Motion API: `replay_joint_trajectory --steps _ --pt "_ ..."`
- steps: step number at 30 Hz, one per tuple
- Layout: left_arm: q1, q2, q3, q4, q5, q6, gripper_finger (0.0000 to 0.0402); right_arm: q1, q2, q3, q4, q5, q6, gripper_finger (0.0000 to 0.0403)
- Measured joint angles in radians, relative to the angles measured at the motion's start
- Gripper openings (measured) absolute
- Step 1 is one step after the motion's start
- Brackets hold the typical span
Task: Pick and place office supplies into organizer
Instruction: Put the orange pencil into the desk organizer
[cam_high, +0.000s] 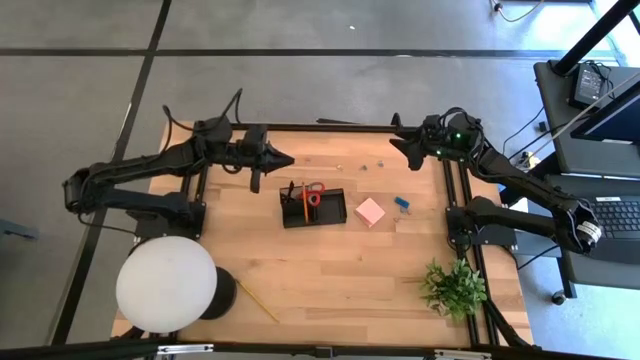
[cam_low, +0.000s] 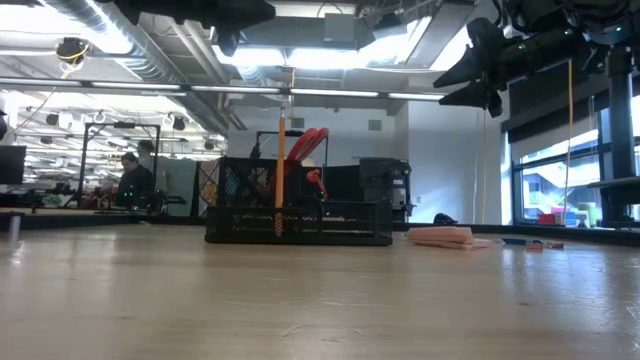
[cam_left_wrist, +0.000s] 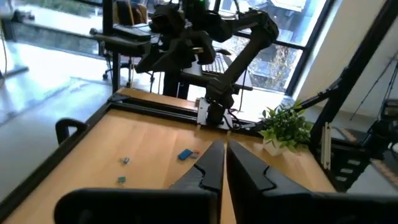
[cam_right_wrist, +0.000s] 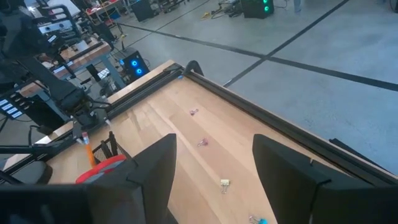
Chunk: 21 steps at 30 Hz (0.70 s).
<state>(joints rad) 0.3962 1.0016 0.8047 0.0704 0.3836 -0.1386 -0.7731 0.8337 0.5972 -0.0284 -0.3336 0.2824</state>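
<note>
Roughly at the middle of the wooden table sits the black organizer, holding the red-handled scissors, black pens and an upright pencil. Just beside its right end lies the pink sticky-note block, and a small blue piece lies a little farther right, apart from the block. Another pencil lies near the front edge, close to the white round lamp at the front left corner. A green plant occupies the front right corner. A few tiny clips are scattered near the far edge.

Both arms hang above the far edge, well clear of the supplies. The left gripper points toward the middle, its fingers pressed together with nothing between them. The right gripper is over the far right corner, its fingers spread apart and empty. Bare wood stretches wide in front of the organizer.
</note>
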Motion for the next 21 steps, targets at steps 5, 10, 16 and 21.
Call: replay_joint_trajectory --steps 5,10,16,21 --pt "-0.053 0.000 0.000 0.001 0.001 0.116 0.0059 0.000 0.000 0.000 0.000 0.000 -0.004 0.0216" --pt "-0.061 0.000 0.000 -0.008 -0.004 -0.078 0.0104 0.000 0.000 0.000 0.000 0.000 -0.005 0.0216" --pt "-0.023 0.009 0.009 -0.099 0.075 -0.275 0.0140 0.000 0.000 0.000 0.000 0.000 -0.004 0.0216" --pt "0.004 0.084 0.084 -0.211 0.118 -0.319 0.0145 0.000 0.000 0.000 0.000 0.000 0.001 0.0216"
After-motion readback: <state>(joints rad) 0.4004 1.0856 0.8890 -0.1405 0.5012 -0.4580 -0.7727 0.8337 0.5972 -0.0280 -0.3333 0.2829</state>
